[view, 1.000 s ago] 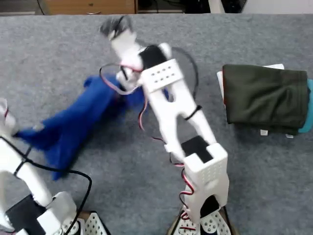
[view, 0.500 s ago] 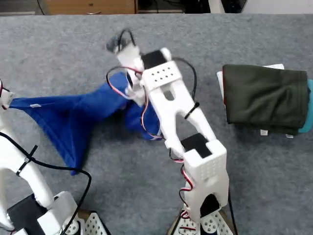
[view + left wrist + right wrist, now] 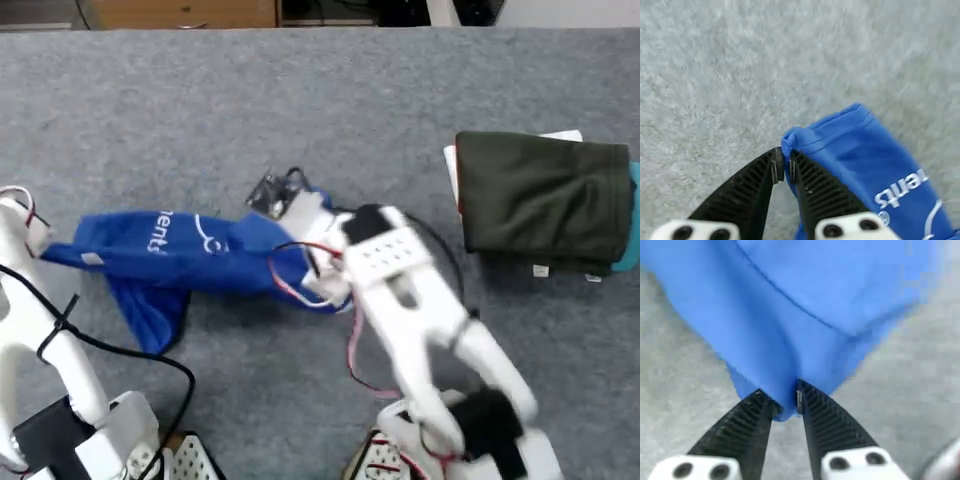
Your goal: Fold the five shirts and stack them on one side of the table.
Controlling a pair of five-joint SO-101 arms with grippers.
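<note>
Grey felt-like table top (image 3: 150, 110), with wooden furniture (image 3: 180, 12) beyond its far edge.

High view:
- Blue shirt (image 3: 190, 255): soft knit with white print, drawn out in a long band left of centre. One loose flap lies toward the near side.
- Left gripper (image 3: 30, 238) is at the shirt's left end, right gripper (image 3: 280, 200) at its right end.
- Stack of folded shirts (image 3: 540, 195) at the far right: dark green on top, teal and white edges beneath.

Left wrist view:
- Black ribbed fingers (image 3: 815, 185), almost closed, pinch a stitched hem corner of the shirt above the table top.

Right wrist view:
- Ribbed fingers (image 3: 825, 425), with a narrow gap between them, clamp a bunched fold of the smooth blue cloth.
</note>
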